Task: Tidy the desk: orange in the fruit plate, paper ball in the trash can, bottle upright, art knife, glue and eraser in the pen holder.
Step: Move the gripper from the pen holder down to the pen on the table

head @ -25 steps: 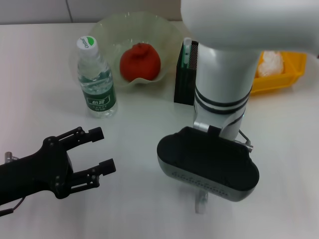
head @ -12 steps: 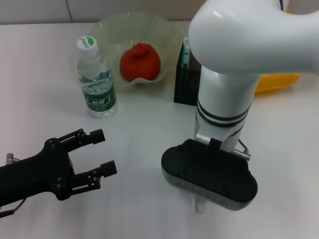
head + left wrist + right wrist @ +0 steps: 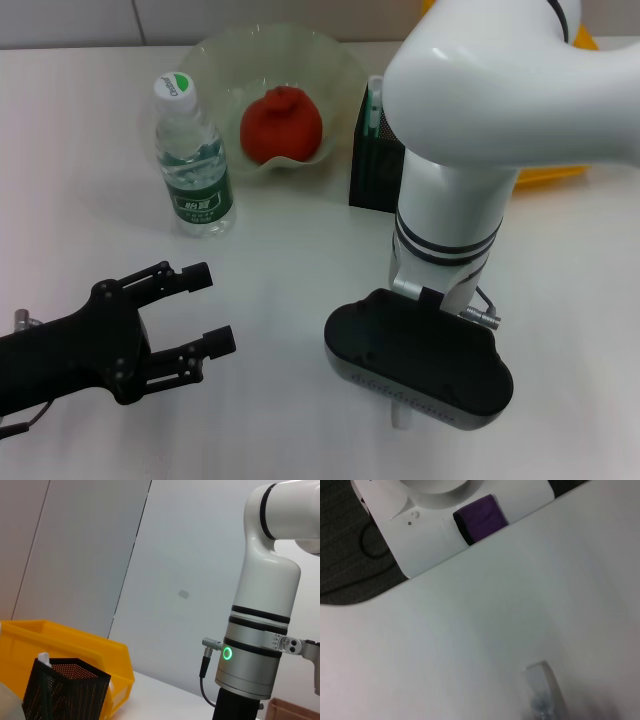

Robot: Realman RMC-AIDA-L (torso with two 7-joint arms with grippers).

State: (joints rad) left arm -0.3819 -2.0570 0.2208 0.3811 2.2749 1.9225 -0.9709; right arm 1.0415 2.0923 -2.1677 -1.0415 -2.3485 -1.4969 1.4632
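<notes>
The orange (image 3: 282, 125) lies in the pale-green fruit plate (image 3: 330, 62) at the back. To its left the bottle (image 3: 195, 160) stands upright. The black mesh pen holder (image 3: 368, 165) (image 3: 65, 687) holds a green-and-white stick (image 3: 375, 105). Only slivers of the yellow trash can (image 3: 555, 178) (image 3: 70, 642) show. The paper ball and eraser are hidden. My right arm's black wrist (image 3: 420, 360) hangs low over a small whitish piece (image 3: 400, 415) (image 3: 542, 690) on the table; I cannot tell if it is the glue or the art knife. My left gripper (image 3: 210, 306) rests open at the front left, holding nothing.
My white right arm (image 3: 470, 120) covers the back right of the table, including most of the yellow bin. The table's near edge and the robot's base with a purple patch (image 3: 476, 516) show in the right wrist view.
The right arm's wrist has dropped slightly toward the table, and its upper part has swung across, now covering the paper ball and most of the trash can. The left gripper barely moved.
</notes>
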